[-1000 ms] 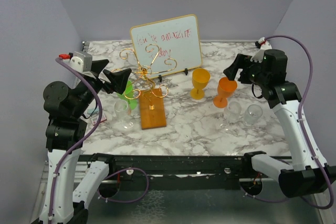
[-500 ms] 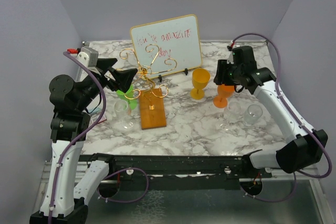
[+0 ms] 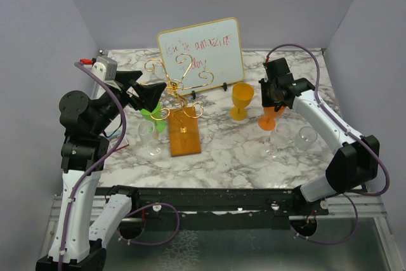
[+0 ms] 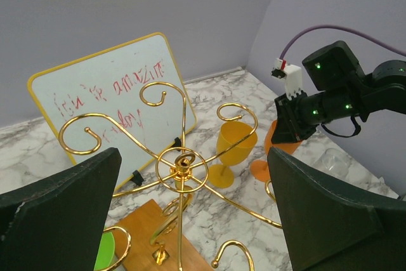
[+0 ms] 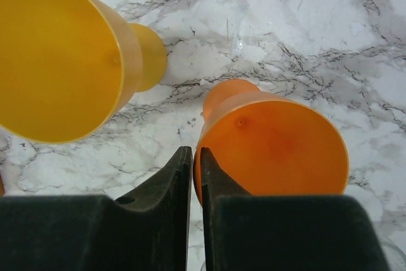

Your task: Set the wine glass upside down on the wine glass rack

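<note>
The orange wine glass (image 5: 273, 150) stands upright on the marble, right of centre (image 3: 268, 120). My right gripper (image 5: 195, 152) comes down on it from above (image 3: 274, 96). One finger is inside the bowl and one outside, shut on the rim. The wine glass rack (image 3: 177, 84), gold wire with curled arms, stands on its wooden base (image 3: 184, 132) left of centre. No glass hangs on the arms that show. My left gripper (image 3: 147, 96) hovers beside the rack's top, wide open, its fingers (image 4: 63, 207) framing the rack's hub (image 4: 182, 163) with nothing between them.
A yellow wine glass (image 3: 242, 98) stands just left of the orange one (image 5: 57, 55). Two clear glasses (image 3: 281, 134) (image 3: 306, 138) stand near the orange glass. A green glass (image 3: 152, 117) and a clear glass (image 3: 147, 136) sit left of the rack. A framed whiteboard (image 3: 203, 52) leans behind.
My right arm swung in from the right over the orange glass, and its jaws closed from wide open onto the rim. The left arm shifted slightly and then held still.
</note>
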You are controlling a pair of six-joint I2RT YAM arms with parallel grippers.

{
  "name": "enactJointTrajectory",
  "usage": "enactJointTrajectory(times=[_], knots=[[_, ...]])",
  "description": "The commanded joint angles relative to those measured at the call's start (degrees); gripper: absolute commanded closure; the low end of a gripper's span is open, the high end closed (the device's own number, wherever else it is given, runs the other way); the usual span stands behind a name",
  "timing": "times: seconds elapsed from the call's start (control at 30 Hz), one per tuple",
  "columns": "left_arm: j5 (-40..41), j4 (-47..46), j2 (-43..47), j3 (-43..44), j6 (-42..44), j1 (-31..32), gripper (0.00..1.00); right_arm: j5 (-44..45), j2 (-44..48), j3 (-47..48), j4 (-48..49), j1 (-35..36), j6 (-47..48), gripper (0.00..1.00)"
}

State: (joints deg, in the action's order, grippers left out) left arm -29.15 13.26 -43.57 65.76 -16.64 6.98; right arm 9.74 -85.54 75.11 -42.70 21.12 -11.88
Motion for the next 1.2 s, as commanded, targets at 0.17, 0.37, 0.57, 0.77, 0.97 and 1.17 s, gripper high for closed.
enactJointTrajectory(times=[0.17,0.37,0.57,0.77,0.97,1.17], knots=[[-1.0,-1.0,-0.8,2.3,-3.5,0.3,0.01,5.8,-1.3,0.9,-1.2,2.0,2.3,0.99],[-3.0,-1.1,-2.1,3.9,-6.9,0.7,0.01,15.7,6.3,2.4,1.4,4.7,1.6,0.99],[-3.5,-1.0,-5.6,6.5,-14.8,0.8,0.01,16.3,20.3,-0.7,11.5,5.1,0.7,0.99],[-6.1,-1.5,-12.2,10.9,-26.2,0.9,0.01,9.0,34.4,-8.6,28.3,5.1,-0.8,0.99],[-7.2,-6.5,-21.2,14.7,-36.5,5.6,0.03,-2.3,41.8,-17.2,51.0,5.1,-8.8,0.99],[3.8,-9.5,-29.7,19.2,-40.0,20.7,0.03,-3.6,41.9,-20.1,63.1,5.1,-17.8,0.99]])
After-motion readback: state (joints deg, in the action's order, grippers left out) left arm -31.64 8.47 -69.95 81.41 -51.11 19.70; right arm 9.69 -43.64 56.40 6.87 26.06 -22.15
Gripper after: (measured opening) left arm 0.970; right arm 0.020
